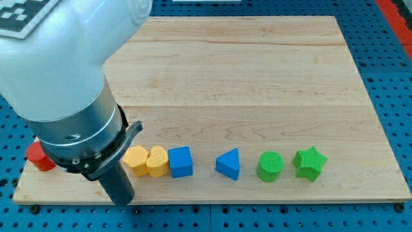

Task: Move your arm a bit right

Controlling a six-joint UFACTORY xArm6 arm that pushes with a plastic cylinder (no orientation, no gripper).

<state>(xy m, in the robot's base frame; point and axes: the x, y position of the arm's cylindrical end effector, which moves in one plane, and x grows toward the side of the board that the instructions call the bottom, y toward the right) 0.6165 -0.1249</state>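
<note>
Here, my tip (pixel 122 203) rests on the wooden board (pixel 257 77) near its bottom-left corner, touching no block.

In the camera view, my rod carries nothing; it has no jaws to part or close. The task's thing is my own arm (pixel 58 71), stiff and heavy, needing no hold, only a short slide rightward. Just up and right of my tip lies the orange hexagonal block (pixel 136 160), touching a yellow heart-shaped block (pixel 155 161), then a blue cube (pixel 181 162). Farther right sit a blue triangle (pixel 228 164), green cylinder (pixel 270 166) and green star (pixel 309 162). A red block (pixel 38 156), its shape partly hidden, lies left. These look light and slippery; a careless nudge would likely scatter them.
</note>
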